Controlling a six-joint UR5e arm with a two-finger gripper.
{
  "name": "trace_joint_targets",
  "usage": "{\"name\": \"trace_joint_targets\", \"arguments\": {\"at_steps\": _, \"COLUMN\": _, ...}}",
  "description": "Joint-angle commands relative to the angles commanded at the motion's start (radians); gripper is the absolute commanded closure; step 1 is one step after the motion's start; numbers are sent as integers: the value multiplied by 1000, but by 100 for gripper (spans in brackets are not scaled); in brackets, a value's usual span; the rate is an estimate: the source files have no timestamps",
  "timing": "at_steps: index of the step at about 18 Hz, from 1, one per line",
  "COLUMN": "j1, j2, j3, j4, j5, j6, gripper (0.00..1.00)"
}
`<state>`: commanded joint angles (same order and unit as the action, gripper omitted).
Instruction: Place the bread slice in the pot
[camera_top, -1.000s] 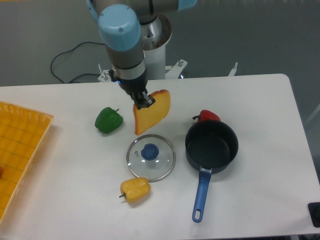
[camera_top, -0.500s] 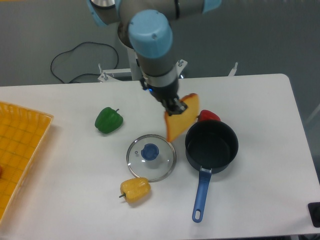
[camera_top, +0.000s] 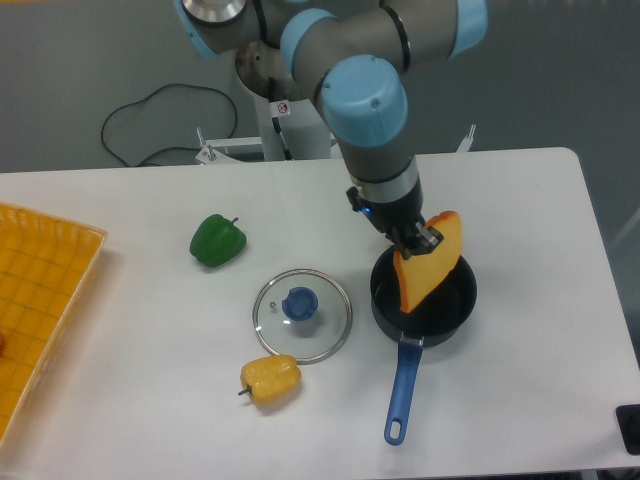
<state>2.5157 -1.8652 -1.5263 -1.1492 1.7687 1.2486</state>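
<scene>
Bread slice (camera_top: 428, 265) hangs tilted over the pot (camera_top: 424, 294), covering part of its rim and inside; whether it touches the pot cannot be told. The gripper (camera_top: 421, 238) pinches its upper left edge, fingertips mostly hidden behind the slice. The pot's far rim is hidden by the arm.

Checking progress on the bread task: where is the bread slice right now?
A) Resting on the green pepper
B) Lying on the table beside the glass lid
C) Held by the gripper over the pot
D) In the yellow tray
C: the gripper is shut on the bread slice, which hangs tilted over the pot.
</scene>
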Motion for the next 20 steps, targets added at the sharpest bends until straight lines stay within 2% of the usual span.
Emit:
{"name": "trace_joint_targets", "arguments": {"at_steps": 4, "j1": -3, "j2": -46, "j3": -5, "j4": 51, "j5": 8, "j6": 0, "gripper": 100}}
{"name": "trace_joint_targets", "arguments": {"at_steps": 7, "j1": -3, "j2": -69, "j3": -6, "j4": 68, "j5": 9, "j6": 0, "gripper": 100}}
{"name": "trace_joint_targets", "arguments": {"at_steps": 15, "j1": 0, "j2": -68, "j3": -8, "j4": 68, "j5": 9, "j6": 34, "gripper": 100}}
{"name": "trace_joint_targets", "arguments": {"at_steps": 20, "j1": 15, "j2": -65, "j3": -31, "j4": 69, "j5": 9, "j6": 78, "gripper": 100}}
